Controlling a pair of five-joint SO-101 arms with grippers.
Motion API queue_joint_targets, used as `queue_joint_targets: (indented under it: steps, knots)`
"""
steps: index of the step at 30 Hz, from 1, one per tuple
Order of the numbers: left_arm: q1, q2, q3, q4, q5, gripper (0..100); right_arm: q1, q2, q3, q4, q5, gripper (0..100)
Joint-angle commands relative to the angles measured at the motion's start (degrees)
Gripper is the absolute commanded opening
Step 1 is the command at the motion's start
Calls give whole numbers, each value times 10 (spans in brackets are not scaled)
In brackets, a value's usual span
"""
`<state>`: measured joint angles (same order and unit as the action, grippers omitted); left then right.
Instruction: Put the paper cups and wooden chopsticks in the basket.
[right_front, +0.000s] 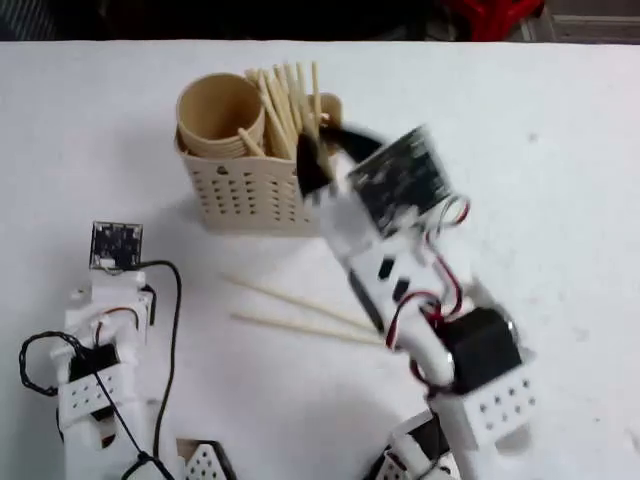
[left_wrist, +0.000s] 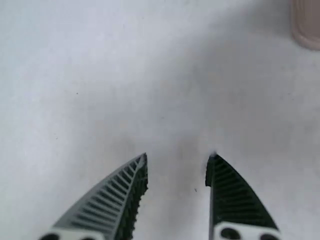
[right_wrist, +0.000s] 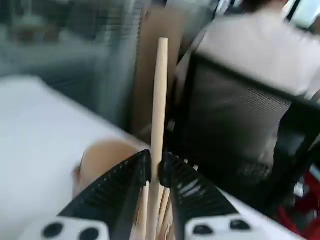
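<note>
A: Nearest us, low in the left of the high view, what do we have?
B: Our left arm (right_front: 100, 340). Its left gripper (left_wrist: 177, 159) hangs spread wide over bare table (left_wrist: 125, 75), with nothing between the fingers.
A: And just beyond that?
B: Two loose chopsticks (right_front: 300, 312) lie flat in the middle of the frame, near each other, slanting down toward the right. We judge these are what is left to put away.
A: How will we find them to handle?
B: Light, stiff and thin, we think, with smooth wood that may roll or swivel in a pinch. We'd straddle one near its middle, fingertips almost down on the table, so it doesn't seesaw.
A: Farther up?
B: Our right gripper (right_wrist: 156, 159) is clamped on a single chopstick (right_wrist: 161, 95), and a good length of it stands out past the fingertips. In the high view that gripper sits over the right end of the basket (right_front: 245, 195), top centre.
A: What's inside the basket?
B: The nested paper cups (right_front: 220, 115) at its left end, and a bundle of chopsticks (right_front: 285, 95) leaning just beside them.
</note>
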<state>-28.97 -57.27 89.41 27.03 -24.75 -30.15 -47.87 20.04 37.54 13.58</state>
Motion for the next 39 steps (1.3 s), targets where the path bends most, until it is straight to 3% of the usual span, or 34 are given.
queue_joint_targets:
  steps: [1, 9, 16, 21, 23, 27, 31, 36, 39]
  knots:
    - [6, -9, -2, -11, -5, 203, 5, 77, -83, -142, -10, 17]
    - [6, -9, -2, -11, -5, 203, 17, 287, -229, -184, -11, 19]
    - [6, -9, -2, -11, -5, 203, 32, 318, -164, -184, -15, 29]
    - [6, -9, -2, -11, -5, 203, 29, 295, -117, -184, -15, 165]
    - [6, -9, -2, -11, -5, 203, 32, 281, -106, -175, -11, 161]
    - [6, -9, -2, -11, -5, 203, 29, 227, -105, -66, -11, 94]
    - [6, -9, -2, -11, -5, 203, -1, 146, -103, 120, -9, 43]
    - [6, -9, -2, -11, -5, 203, -81, 84, -101, 349, 65, 62]
    - [6, -9, -2, -11, -5, 203, -132, 107, -65, 405, 100, 81]
